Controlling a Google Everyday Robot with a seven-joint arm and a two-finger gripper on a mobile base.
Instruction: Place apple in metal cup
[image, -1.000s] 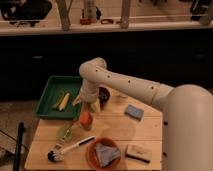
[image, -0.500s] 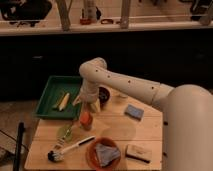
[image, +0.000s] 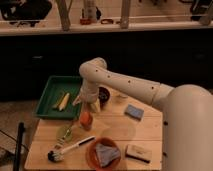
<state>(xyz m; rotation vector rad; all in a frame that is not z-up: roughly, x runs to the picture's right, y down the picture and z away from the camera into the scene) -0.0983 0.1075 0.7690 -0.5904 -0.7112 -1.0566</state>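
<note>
Wooden surface (image: 120, 134): lower centre of the frame. 
White arm (image: 125, 85): reaches from the right edge to the centre. 
Green tray (image: 48, 100): left of centre. 
Orange bowl (image: 90, 156) with grey cloth: bottom centre. 
Tool (image: 94, 106): points down between tray and dark bowl; cannot tell how far open it is or whether it holds anything. 
Apple (image: 86, 120): just below the tool, in the metal cup.

Pale matt wooden table (image: 147, 132). Glossy green plastic tray (image: 50, 100). Small dark round bowl, dull finish. Smooth reddish-orange apple (image: 86, 120). Crumpled grey cloth (image: 106, 152) in smooth orange bowl (image: 90, 150). White arm shell (image: 130, 86) smooth, matt. Gripper (image: 94, 106) just left of dark bowl, above apple.
</note>
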